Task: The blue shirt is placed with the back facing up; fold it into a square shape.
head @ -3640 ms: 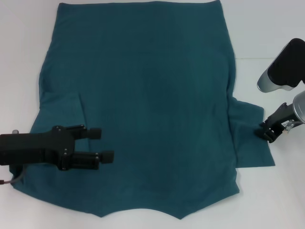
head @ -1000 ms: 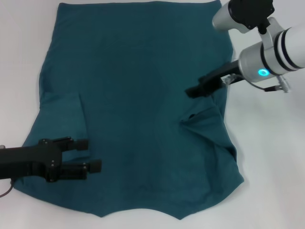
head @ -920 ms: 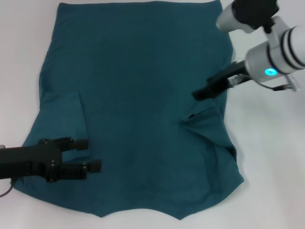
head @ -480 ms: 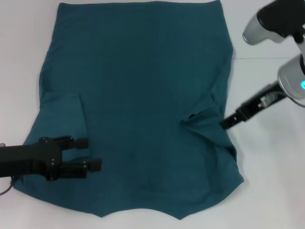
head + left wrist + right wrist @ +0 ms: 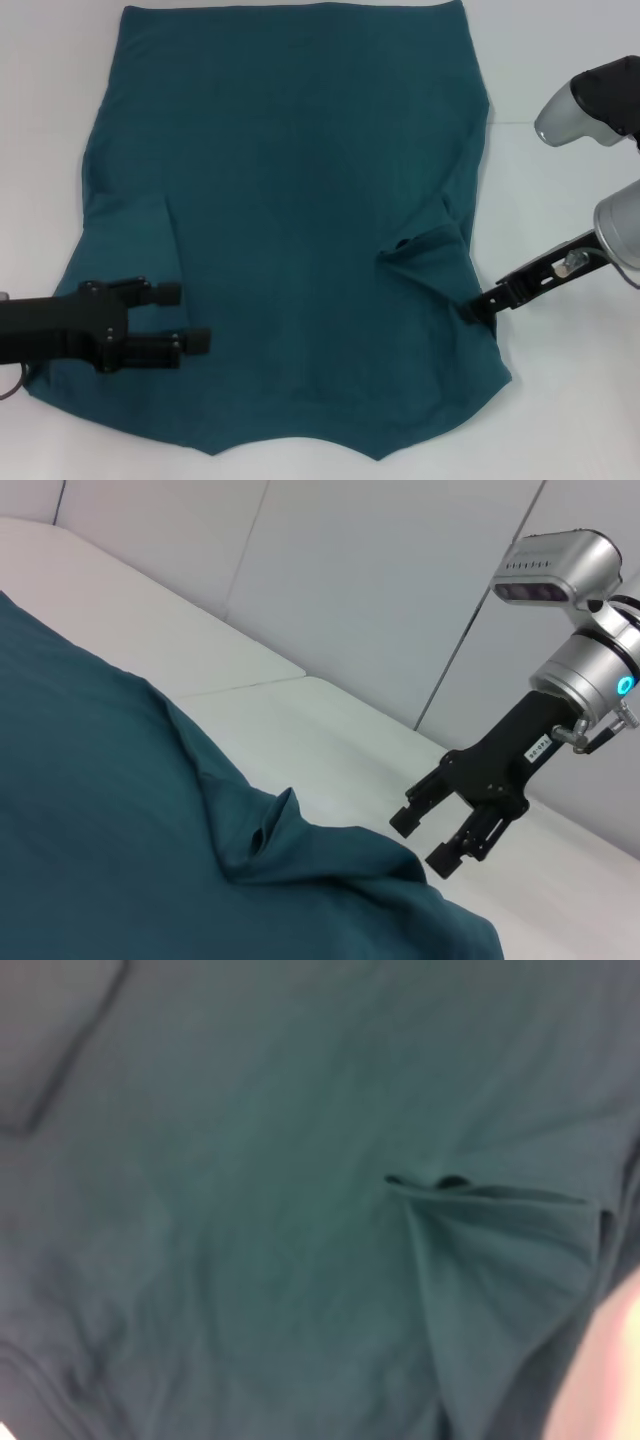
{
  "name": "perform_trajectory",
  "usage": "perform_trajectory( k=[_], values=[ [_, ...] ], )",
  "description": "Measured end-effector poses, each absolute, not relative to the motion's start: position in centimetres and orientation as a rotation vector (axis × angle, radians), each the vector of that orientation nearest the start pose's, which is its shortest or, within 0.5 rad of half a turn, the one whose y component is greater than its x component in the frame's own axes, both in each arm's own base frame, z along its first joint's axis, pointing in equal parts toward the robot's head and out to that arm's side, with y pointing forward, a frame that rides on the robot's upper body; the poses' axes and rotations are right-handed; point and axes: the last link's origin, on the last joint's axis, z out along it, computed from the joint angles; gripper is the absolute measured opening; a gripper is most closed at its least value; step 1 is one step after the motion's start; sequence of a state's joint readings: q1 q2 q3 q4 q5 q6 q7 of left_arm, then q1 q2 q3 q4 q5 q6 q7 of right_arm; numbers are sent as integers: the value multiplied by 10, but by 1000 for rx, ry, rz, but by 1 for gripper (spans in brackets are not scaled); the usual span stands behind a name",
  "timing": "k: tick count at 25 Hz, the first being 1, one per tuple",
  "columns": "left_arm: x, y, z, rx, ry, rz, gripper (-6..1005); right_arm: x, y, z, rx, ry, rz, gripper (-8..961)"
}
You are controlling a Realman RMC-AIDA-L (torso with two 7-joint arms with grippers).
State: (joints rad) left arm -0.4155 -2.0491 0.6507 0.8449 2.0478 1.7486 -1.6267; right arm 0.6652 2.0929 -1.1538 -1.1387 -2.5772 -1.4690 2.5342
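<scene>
Lying flat, shirt (image 5: 290, 200); both sleeves folded in. Right gripper (image 5: 452, 830) apart at side edge, left gripper (image 5: 190, 316) apart, empty. Risk: right sleeve's puckered fold reopening.

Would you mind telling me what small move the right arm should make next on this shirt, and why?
Probably lower the right tool and close it on the shirt's right side edge. Both sleeves of the blue shirt already lie folded in over the back, and the right tool hangs open beside that edge, as the left wrist view shows, holding nothing. The left tool waits open over the opposite side.
</scene>
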Motion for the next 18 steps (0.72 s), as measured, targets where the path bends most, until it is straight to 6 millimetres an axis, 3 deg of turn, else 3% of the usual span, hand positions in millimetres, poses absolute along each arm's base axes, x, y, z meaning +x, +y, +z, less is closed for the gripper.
perform_trajectory(
  k=[11, 18],
  values=[
    [-283, 297, 38, -2747, -881, -652, 947, 217, 385, -22, -2514, 1221, -173, 821],
    [-285, 295, 37, -2742, -894, -650, 947, 219, 389, -26, -2499, 1211, -135, 652]
  ],
)
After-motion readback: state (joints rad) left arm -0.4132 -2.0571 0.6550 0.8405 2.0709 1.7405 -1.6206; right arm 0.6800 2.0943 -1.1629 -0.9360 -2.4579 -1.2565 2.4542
